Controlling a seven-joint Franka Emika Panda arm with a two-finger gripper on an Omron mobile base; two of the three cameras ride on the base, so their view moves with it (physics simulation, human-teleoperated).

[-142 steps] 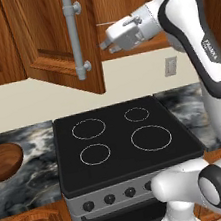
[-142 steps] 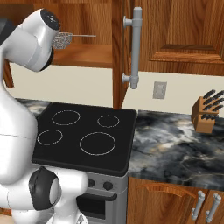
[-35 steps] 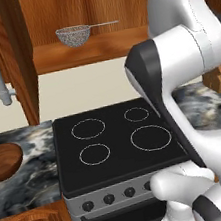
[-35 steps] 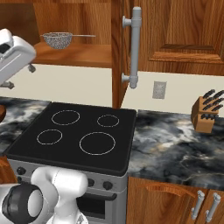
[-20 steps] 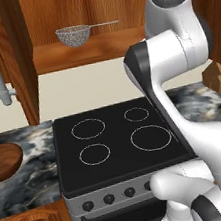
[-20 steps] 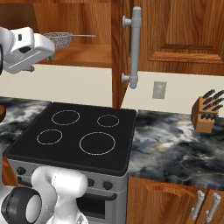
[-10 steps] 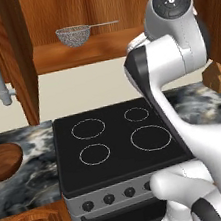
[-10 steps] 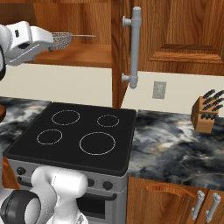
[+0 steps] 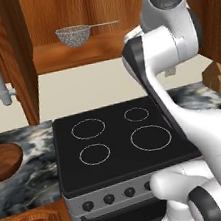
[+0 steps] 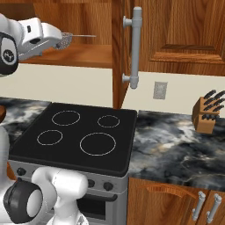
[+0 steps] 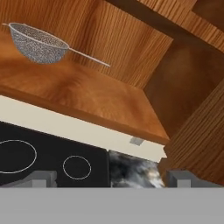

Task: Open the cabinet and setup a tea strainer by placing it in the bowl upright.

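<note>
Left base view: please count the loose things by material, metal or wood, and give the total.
Metal: 1, the tea strainer on the cabinet shelf.
Wood: 2, the bowl and the knife block on the counter.
Total: 3

Silver wire-mesh tea strainer (image 9: 74,36), grained wooden cabinet (image 9: 81,54) (reddish-brown), smooth wooden bowl (image 9: 3,161)

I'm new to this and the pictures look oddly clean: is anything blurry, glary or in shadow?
Left base view: sharp throughout, flat even light, no glare on the stove; the tea strainer casts little shadow on the shelf. Right base view: equally crisp, the knife block included. Hand view: also sharp, though tilted, so the cabinet shelf slants.
</note>
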